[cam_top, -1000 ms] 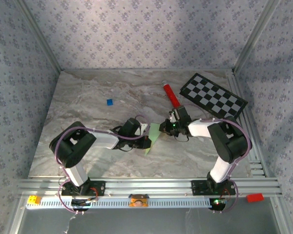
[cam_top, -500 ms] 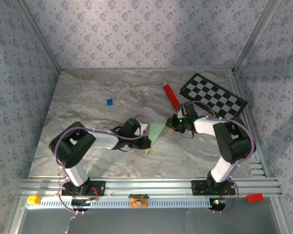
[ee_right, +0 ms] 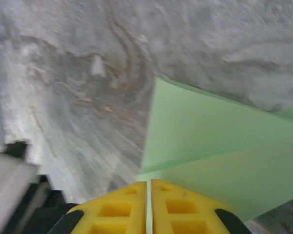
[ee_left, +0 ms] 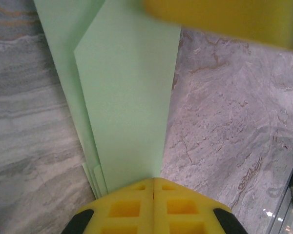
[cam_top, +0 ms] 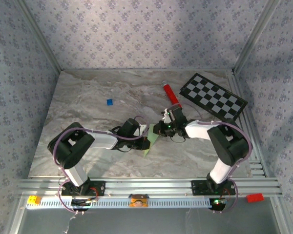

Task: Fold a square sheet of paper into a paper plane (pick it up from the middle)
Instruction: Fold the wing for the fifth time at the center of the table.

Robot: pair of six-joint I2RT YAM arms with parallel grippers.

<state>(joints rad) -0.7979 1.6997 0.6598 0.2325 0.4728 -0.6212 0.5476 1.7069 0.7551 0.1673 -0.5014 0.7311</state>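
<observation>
Left gripper (ee_left: 154, 184) fully closed, pinching the folded pale green paper sheet (ee_left: 127, 97) to anchor it. Right gripper (ee_right: 149, 187) slightly open at the opposite end, apparently to set the crease.

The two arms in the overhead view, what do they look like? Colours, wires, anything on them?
Both the left arm and the right arm have bulky black joints linked by white tubes, with thin purple cables looping alongside. A green light glows near the right wrist. The fingers are bright yellow blocks with square recesses.
</observation>
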